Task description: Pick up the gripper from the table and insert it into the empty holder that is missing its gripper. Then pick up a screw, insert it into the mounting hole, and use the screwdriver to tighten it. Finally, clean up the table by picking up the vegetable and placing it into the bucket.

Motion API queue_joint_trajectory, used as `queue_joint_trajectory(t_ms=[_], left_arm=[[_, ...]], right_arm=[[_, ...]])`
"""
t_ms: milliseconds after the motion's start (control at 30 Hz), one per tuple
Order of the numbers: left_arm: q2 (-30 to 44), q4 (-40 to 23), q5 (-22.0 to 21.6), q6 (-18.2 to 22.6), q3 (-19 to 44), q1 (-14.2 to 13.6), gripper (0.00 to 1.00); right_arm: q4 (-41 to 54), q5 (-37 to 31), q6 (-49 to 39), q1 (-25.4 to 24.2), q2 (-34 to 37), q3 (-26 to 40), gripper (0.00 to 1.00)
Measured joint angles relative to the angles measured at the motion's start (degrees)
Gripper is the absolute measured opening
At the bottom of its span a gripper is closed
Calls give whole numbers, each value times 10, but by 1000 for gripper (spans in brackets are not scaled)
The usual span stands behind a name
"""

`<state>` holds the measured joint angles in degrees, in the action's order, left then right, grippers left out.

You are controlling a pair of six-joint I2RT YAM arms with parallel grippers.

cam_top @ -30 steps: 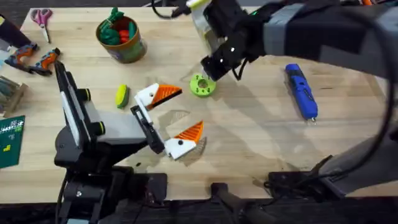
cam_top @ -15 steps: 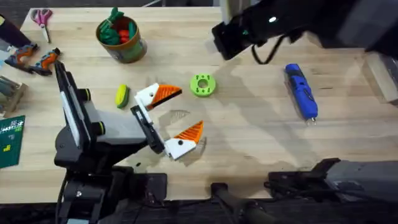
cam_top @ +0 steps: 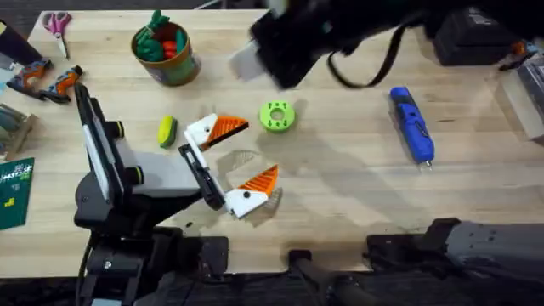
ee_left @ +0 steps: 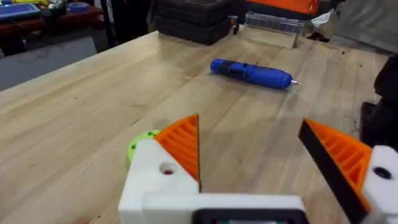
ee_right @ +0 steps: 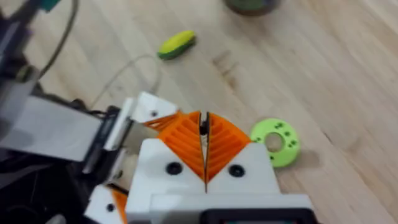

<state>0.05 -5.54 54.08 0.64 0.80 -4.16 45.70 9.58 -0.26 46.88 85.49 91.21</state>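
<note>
Desk [cam_top: 340, 195] of pale wood under both arms. Right arm raised close beneath overhead camera, large, dark, blurred, reaching across far middle. Left arm low at near left, wrist pointing toward desk centre.

Left fingers [cam_top: 240, 163]: spread wide, nothing between; orange ribbed pads [ee_left: 184, 145] seated on both white bases, one pad angled apart from other. Right fingers [ee_right: 204, 147]: pressed together pad to pad, holding a small screw, hanging above desk.

Bucket [cam_top: 167, 53]: well beyond left fingers on far side, upright, red and green toy vegetables inside. Screwdriver [cam_top: 412, 124]: well off to right of left fingers, lying flat, metal tip toward near edge; in left wrist view straight ahead past open pads [ee_left: 250, 72]. Green ring with holes [cam_top: 277, 116]: flat, just beyond left fingers' far tip; in right wrist view just beside closed right pads [ee_right: 275, 140]. Vegetable [cam_top: 167, 130]: yellow with green side, lying on desk just left of left fingers' far tip, apart from bucket; in right wrist view farther off past left arm's fingers [ee_right: 176, 45].
</note>
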Motion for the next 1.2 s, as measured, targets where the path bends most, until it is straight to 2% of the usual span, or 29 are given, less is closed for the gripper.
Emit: queue_joint_trajectory(t_ms=[233, 400, 700, 867, 1200], left_arm=[[0, 0, 2, 0, 0, 0, 985], [0, 0, 2, 0, 0, 0, 985], [0, 0, 2, 0, 0, 0, 986], [0, 0, 2, 0, 0, 0, 985], [0, 0, 2, 0, 0, 0, 986]], right_arm=[[-8, 5, 0, 80, 0, 0, 6], [3, 6, 0, 106, 17, 25, 6], [99, 1, 0, 118, 112, 134, 6], [109, -19, 0, 119, 138, 142, 6], [120, -53, 0, 119, 139, 146, 6]])
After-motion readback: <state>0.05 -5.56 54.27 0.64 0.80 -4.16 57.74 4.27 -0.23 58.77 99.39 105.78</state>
